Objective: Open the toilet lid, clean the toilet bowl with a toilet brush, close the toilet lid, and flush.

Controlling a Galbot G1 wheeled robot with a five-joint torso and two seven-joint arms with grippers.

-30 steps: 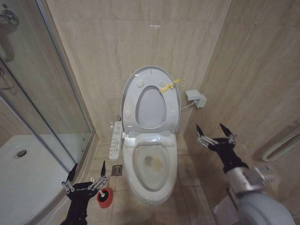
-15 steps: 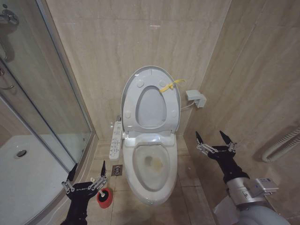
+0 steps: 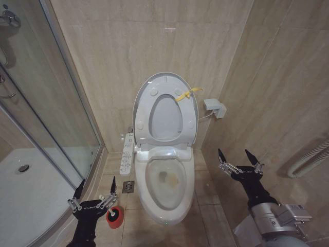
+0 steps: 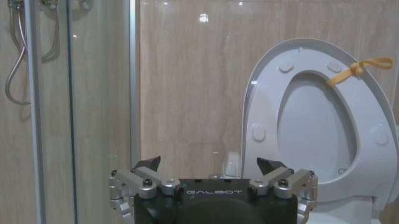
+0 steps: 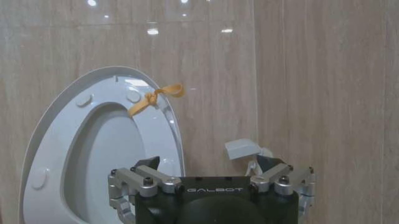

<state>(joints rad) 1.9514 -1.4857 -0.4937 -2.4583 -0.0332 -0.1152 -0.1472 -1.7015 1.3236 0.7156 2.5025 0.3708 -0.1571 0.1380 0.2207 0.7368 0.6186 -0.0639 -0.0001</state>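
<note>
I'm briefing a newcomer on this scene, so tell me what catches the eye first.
The lid stands raised against the back wall, a yellow ribbon tied at its edge. Below it, the bowl is open, with a yellowish-brown stain inside. The left gripper hangs open by the red brush holder on the floor, and the right gripper is open to the bowl's right.

Only real change is the right gripper: it's lower now than a second ago and pulled back a bit toward the robot, sitting to the right of the toilet bowl (down around rim level instead of up by the hinge end). Its fingers are spread just as wide.
</note>
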